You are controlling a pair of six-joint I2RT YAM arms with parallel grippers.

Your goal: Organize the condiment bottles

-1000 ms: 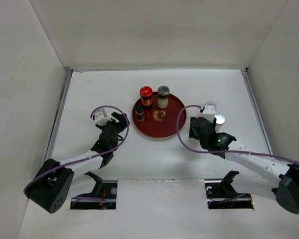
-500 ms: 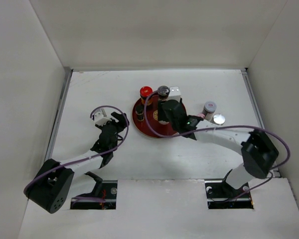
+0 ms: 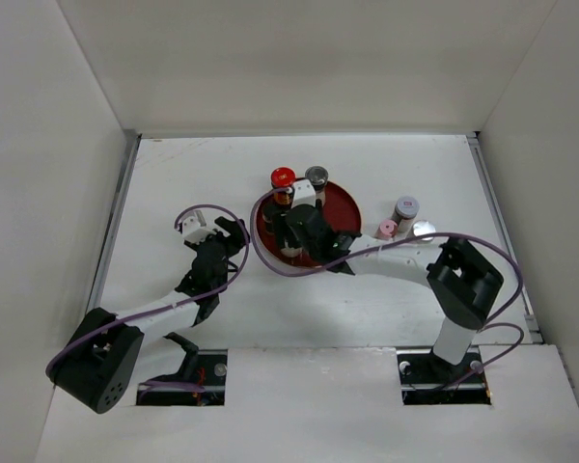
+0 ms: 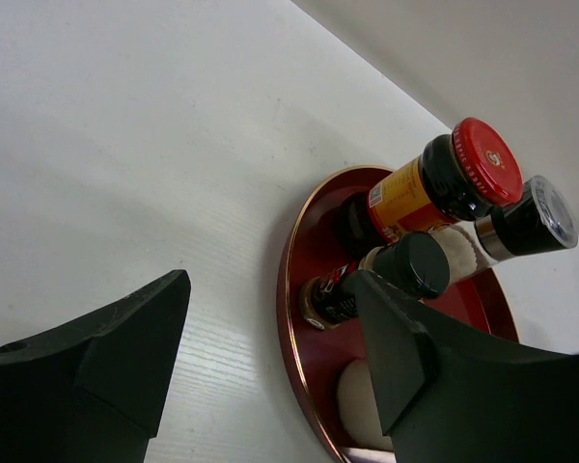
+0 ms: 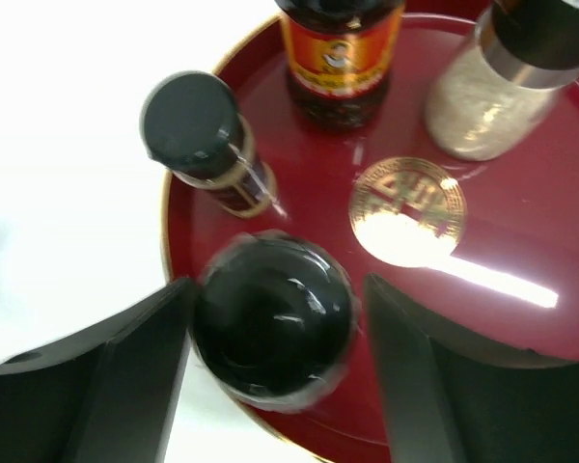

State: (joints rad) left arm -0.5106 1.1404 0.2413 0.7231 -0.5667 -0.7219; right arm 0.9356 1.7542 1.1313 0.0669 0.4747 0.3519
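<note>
Over the front left of the red dish [image 3: 347, 203], my right gripper [image 3: 291, 236] is open. A black-capped bottle [image 5: 272, 313] stands between its fingers on the dish [image 5: 521, 318], against the left finger and clear of the right one. On the dish also stand a small black-capped bottle [image 5: 198, 125], a dark red-capped sauce bottle [image 3: 283, 177] and a grey-capped shaker [image 3: 316, 176]. Three more bottles [image 3: 405, 208] stand on the table to the right of the dish. My left gripper [image 3: 234, 234] is open and empty, just left of the dish [image 4: 294, 280].
White walls close in the table on the left, back and right. A purple cable loops from each wrist. The gold emblem [image 5: 408, 207] marks the dish's middle.
The right arm swung from the table's right side to the dish, carrying the black-capped bottle, and its jaws have widened. The left arm has not moved.
</note>
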